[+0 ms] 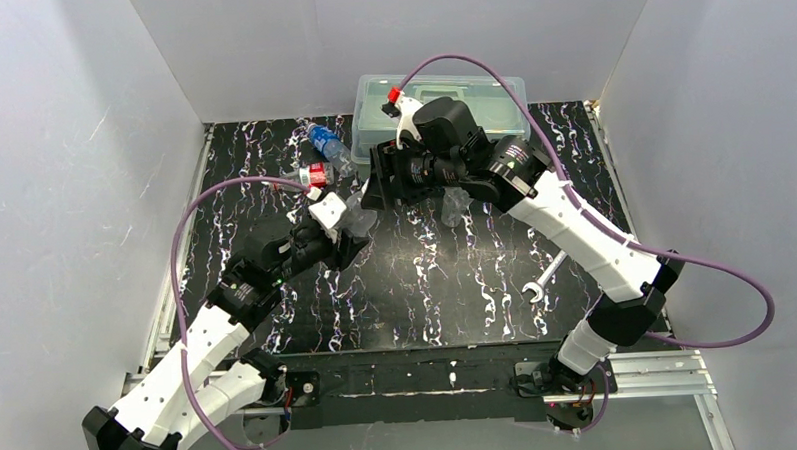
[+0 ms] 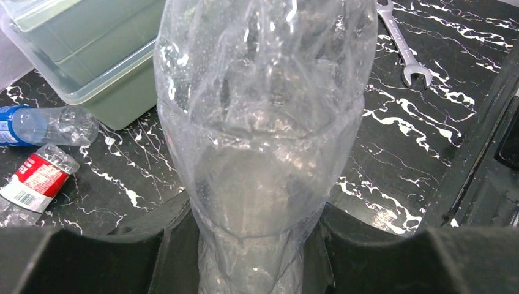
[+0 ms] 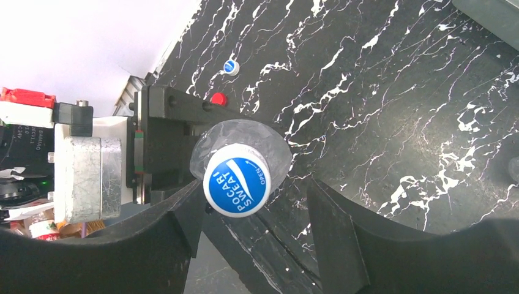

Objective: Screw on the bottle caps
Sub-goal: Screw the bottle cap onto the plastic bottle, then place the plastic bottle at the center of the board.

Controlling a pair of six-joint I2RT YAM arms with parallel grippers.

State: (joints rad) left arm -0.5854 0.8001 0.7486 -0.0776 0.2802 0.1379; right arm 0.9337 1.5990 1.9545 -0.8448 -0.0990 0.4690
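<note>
My left gripper (image 2: 257, 222) is shut on the lower body of a plain clear bottle (image 2: 263, 122), which it holds off the table (image 1: 352, 219). A blue and white cap (image 3: 237, 187) sits on that bottle's neck. Around the cap stands my right gripper (image 3: 257, 205), open: its left finger is right beside the cap and its right finger (image 3: 327, 220) is well apart from it. A red cap (image 3: 218, 98) and another blue and white cap (image 3: 231, 67) lie loose on the table. The blue-label bottle (image 1: 324, 143) and red-label bottle (image 1: 316, 174) lie at the back left.
A large translucent lidded box (image 1: 440, 98) stands at the back middle. A silver wrench (image 1: 542, 280) lies near the right arm. A crumpled clear piece of plastic (image 1: 454, 207) lies under the right forearm. White walls close in the black marbled table (image 1: 427, 294).
</note>
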